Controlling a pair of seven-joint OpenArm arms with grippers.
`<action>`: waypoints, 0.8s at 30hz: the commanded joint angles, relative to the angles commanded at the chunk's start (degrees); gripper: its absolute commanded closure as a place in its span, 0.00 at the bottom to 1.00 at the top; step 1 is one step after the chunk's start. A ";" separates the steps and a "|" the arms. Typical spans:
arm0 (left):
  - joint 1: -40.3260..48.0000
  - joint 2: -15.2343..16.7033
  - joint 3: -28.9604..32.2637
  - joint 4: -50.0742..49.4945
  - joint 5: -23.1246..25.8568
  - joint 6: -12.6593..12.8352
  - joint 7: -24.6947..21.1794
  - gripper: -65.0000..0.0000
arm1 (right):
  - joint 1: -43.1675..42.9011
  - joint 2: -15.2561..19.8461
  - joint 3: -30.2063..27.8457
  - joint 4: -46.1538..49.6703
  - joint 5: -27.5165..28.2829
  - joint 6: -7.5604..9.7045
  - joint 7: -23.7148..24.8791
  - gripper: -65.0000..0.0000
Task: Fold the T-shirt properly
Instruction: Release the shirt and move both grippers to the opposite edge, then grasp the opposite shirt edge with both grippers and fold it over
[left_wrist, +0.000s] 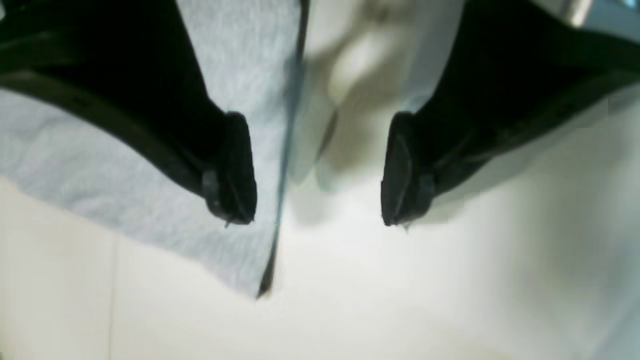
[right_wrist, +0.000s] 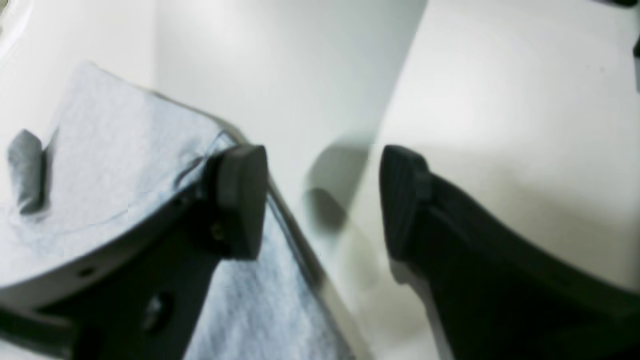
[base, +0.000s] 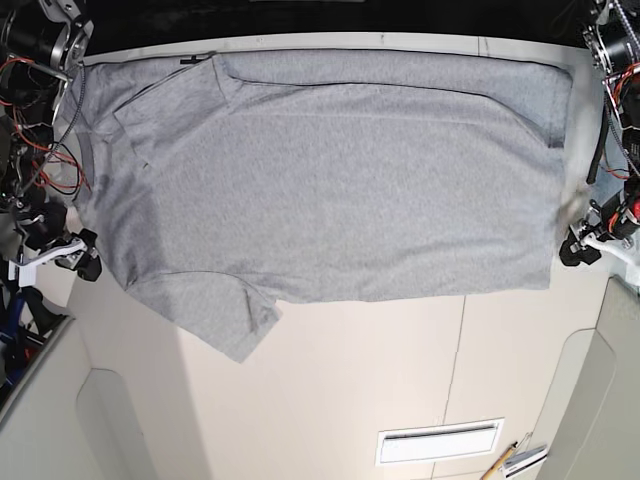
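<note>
While both grippers sit spread w/ nothing between the pads, the left gripper (left_wrist: 319, 170) hangs over the T-shirt (base: 340, 180) edge & pale table (base: 400, 380), its left-of-frame finger above grey cloth. Right gripper (right_wrist: 322, 200) likewise, one pad over fabric, the other over bare table. Base view: shirt lies flat, plain side up, across upper half of frame, neck at left, hem at right; left gripper (base: 578, 247) at right edge by the hem, right gripper (base: 80, 258) at left edge beside a sleeve
</note>
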 joint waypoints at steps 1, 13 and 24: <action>-0.72 0.33 1.53 -0.85 0.07 0.00 -0.09 0.34 | -0.02 -0.15 0.00 -0.46 0.04 0.00 0.15 0.45; -1.81 6.32 5.07 -1.25 3.37 0.00 -0.72 0.34 | 0.11 -4.90 -1.29 -0.83 -0.33 0.66 0.15 0.45; -1.81 6.32 5.07 -1.25 3.34 0.00 0.28 0.35 | 0.33 -4.85 -16.20 -0.72 0.72 1.09 0.15 0.46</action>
